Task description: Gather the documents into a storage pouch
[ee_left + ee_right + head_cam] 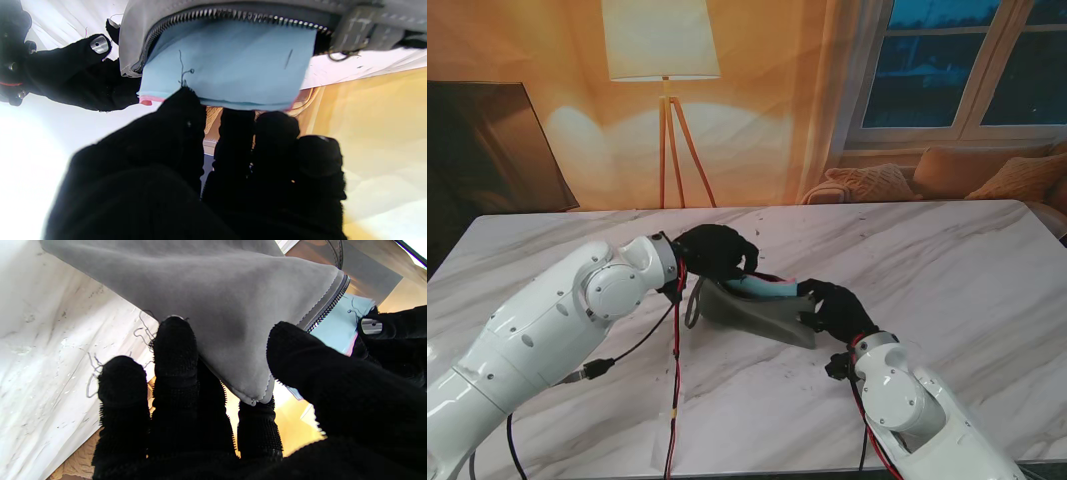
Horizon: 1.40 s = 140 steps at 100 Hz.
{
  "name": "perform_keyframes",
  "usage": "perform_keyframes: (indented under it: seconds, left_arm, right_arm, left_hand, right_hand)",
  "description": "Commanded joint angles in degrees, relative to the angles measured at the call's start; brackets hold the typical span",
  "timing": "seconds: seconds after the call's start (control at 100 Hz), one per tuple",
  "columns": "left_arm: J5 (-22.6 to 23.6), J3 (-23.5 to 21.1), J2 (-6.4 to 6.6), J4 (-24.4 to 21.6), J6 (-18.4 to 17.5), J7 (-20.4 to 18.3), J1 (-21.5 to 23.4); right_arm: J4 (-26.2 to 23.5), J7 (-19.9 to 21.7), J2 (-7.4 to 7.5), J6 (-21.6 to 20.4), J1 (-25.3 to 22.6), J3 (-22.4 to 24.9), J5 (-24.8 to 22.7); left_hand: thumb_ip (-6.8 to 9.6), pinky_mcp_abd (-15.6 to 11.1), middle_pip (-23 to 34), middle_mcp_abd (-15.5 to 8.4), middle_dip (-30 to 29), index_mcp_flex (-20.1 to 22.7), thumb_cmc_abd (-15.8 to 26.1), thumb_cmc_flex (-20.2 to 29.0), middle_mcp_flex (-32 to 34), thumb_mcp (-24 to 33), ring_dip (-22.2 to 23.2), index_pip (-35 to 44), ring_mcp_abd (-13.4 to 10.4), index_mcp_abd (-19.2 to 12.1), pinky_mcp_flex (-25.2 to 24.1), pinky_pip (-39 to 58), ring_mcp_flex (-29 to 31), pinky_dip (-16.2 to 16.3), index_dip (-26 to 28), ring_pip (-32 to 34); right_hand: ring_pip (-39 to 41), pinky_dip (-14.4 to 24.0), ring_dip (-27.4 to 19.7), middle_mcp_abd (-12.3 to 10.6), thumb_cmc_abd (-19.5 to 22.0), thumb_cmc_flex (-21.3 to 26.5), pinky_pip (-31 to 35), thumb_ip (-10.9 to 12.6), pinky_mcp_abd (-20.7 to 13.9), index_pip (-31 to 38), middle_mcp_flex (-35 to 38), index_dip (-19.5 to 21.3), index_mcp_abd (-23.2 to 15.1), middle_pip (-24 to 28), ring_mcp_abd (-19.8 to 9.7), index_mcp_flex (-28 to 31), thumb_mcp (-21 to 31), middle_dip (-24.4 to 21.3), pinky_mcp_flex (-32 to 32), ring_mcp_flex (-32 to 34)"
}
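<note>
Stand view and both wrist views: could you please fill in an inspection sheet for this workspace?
Surface: white marble-patterned table, faint specks.
Job's things: grey fabric zip pouch, mouth open; light blue paper documents partly inside, a pink sheet edge beneath.
Clutter: loose threads on the table by the pouch.
Hands: left hand pinches the documents; right hand grips the pouch corner.
Cables: red and black cables under the left arm.
Surroundings: floor lamp, sofa, window.
</note>
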Motion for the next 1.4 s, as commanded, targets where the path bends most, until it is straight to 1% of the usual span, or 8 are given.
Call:
perform_keyframes:
  seconds: [0.0, 0.47, 0.68, 0.82, 0.96, 1.13, 1.16, 1.39]
  left_arm:
    - [-0.2, -0.3, 0.16, -0.7, 0.3, -1.7, 0.2]
    - [-1.6, 2.2, 0.35, 1.8, 0.9, -3.7, -0.5]
    - [-2.3, 3.6, 0.28, 2.8, 1.7, -4.2, -1.0]
    - [-1.9, 2.6, 0.13, 2.6, 2.4, -3.1, 0.0]
    - [-0.8, 0.7, 0.37, 1.1, 2.3, -2.8, 0.9]
    - [1.0, -0.9, 1.08, -0.8, 1.6, -4.2, 1.5]
    - [1.2, -1.2, 1.14, -1.0, 1.6, -4.3, 1.7]
    - [3.5, -3.3, 1.49, -2.6, 1.4, -4.2, 2.5]
  right_arm:
    - [-0.2, 1.0, -0.01, 0.4, -0.3, -0.1, 0.0]
    - [-0.4, 1.0, 0.00, 0.5, -0.4, -0.1, 0.2]
    - [-0.4, 1.0, -0.01, 0.3, -0.4, -0.1, 0.2]
    - [-0.5, 1.2, 0.04, 0.4, -0.5, -0.1, 0.1]
    - [-0.6, 1.2, 0.04, 0.6, -0.4, -0.1, 0.1]
    - [-0.6, 1.3, 0.04, 0.8, -0.5, -0.3, 0.1]
    - [-0.6, 1.3, 0.05, 0.8, -0.5, -0.4, 0.2]
    - [-0.7, 1.5, 0.06, 1.1, -0.5, -0.4, 0.3]
  left_hand:
    - [-1.02, -1.7, 4.0, 0.5, 1.4, 1.6, -1.4, 1.5, 2.5, 2.6, 1.5, 1.6, 0.6, -0.5, 1.3, 2.9, 2.9, 1.4, -0.7, 4.2]
    - [-3.11, -1.1, 3.2, 0.1, -2.0, 2.6, -2.2, 2.6, 5.1, 5.2, -0.9, 3.7, 2.4, -1.1, 5.4, 5.0, 5.9, 0.2, -0.1, 3.2]
    - [-3.09, -0.4, -0.8, 0.3, -7.6, 3.1, -2.8, 2.5, 7.6, 5.8, -6.3, 2.9, 3.2, -0.2, 9.3, 8.5, 8.7, -6.1, -0.6, -0.1]
    - [-2.69, -0.3, -5.8, 0.8, -9.5, 1.6, -1.6, 3.6, 5.2, 3.9, -7.3, 1.2, 4.0, 0.3, 5.8, 6.1, 4.9, -7.1, -1.6, -4.1]
    - [-1.27, -0.9, -9.5, 0.8, -8.4, -1.2, -1.3, -0.4, 0.3, 3.0, -6.1, -2.2, 3.9, 0.6, 0.2, 1.8, -0.3, -4.9, -0.9, -6.5]
    - [-0.69, -2.0, -8.9, 0.3, -6.3, -3.3, -1.4, -3.5, -3.9, 3.4, -4.3, -4.4, 2.7, 0.6, -3.7, -0.9, -3.8, -2.2, -0.1, -6.9]
    - [-0.40, -2.1, -9.1, 0.5, -6.1, -3.8, -1.3, -4.1, -5.1, 3.4, -3.2, -5.8, 2.6, 0.8, -4.4, -2.1, -4.5, -0.3, 0.8, -7.4]
    - [0.70, -3.3, -8.1, 0.6, -3.8, -6.4, -0.8, -6.6, -12.8, 4.2, -0.7, -9.7, 0.8, 0.6, -7.6, -4.1, -7.9, 1.7, 2.0, -6.4]
  right_hand:
    - [0.7, 0.3, 0.3, -0.8, -0.2, -0.9, 0.8, 1.9, -0.9, 0.4, 0.9, 0.6, 1.8, 0.5, -1.2, 1.0, 2.0, -0.4, 0.0, 1.0]
    - [0.5, 0.4, 0.4, -0.9, 0.0, -1.5, 0.6, 1.9, -1.0, 0.2, 0.6, 0.6, 1.7, 0.2, -1.2, 0.9, 1.8, -0.4, -0.4, 0.7]
    - [0.5, 0.4, 0.4, -0.8, 0.0, -1.5, 0.6, 1.9, -0.9, 0.2, 0.5, 0.6, 1.7, 0.2, -1.2, 1.0, 1.8, -0.4, -0.5, 0.6]
    - [0.4, 0.4, 0.4, -0.8, 0.0, -1.5, 0.6, 1.9, -0.9, 0.2, 0.5, 0.6, 1.6, 0.2, -1.2, 1.0, 1.8, -0.4, -0.5, 0.6]
    - [0.4, 0.4, 0.4, -0.8, 0.0, -1.3, 0.5, 1.9, -0.9, 0.2, 0.6, 0.6, 1.6, 0.2, -1.2, 1.1, 1.9, -0.4, -0.5, 0.6]
    - [0.4, 0.4, 0.4, -0.9, 0.2, -0.4, 0.6, 2.0, -1.1, 0.4, 0.7, 0.7, 1.6, 0.3, -1.3, 1.5, 1.9, -0.4, -0.4, 0.7]
    - [0.4, 0.5, 0.4, -0.9, 0.3, -0.4, 0.6, 2.0, -1.0, 0.3, 0.8, 0.7, 1.5, 0.3, -1.3, 1.4, 1.9, -0.4, -0.4, 0.8]
    - [0.4, 0.5, 0.4, -0.9, 0.3, -0.5, 0.6, 2.0, -1.0, 0.4, 0.8, 0.7, 1.6, 0.3, -1.2, 1.5, 1.8, -0.4, -0.4, 0.8]
